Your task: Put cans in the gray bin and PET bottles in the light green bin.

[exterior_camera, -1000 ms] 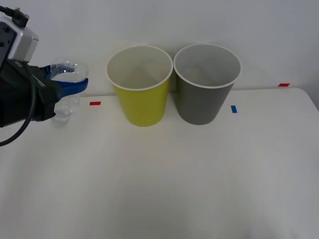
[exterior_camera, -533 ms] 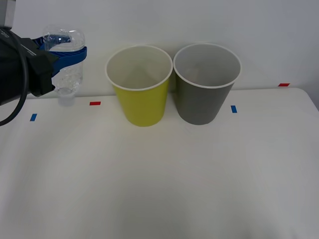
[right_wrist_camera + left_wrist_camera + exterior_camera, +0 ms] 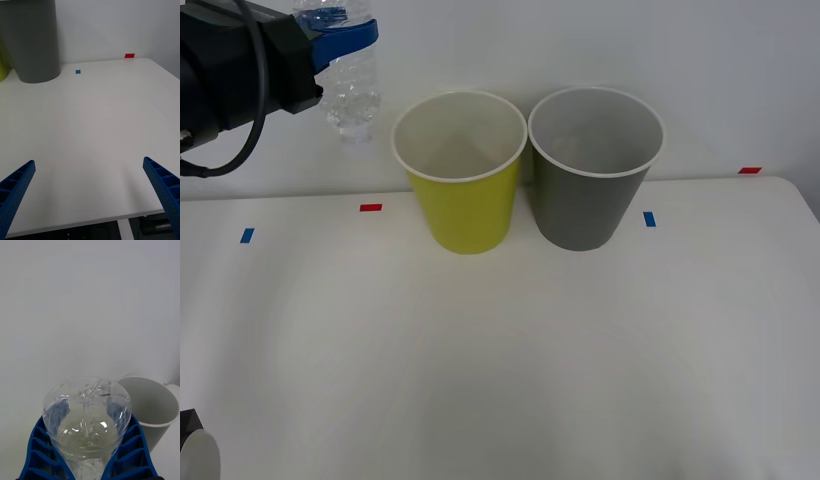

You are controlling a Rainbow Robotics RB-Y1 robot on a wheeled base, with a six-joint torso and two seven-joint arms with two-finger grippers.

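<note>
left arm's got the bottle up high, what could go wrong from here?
1. The left gripper holds the PET bottle near one end, most of it hanging free; it could swing or slip during transfer.
2. The bottle is off to the side of the light green bin; an early release lands it on the table.
3. The gray bin touches the green one; overshooting could drop it there.

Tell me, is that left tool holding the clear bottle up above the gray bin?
Not quite. The left tool holds the clear bottle up beside the green bin, on the far side from the gray bin, as the front view shows.
</note>
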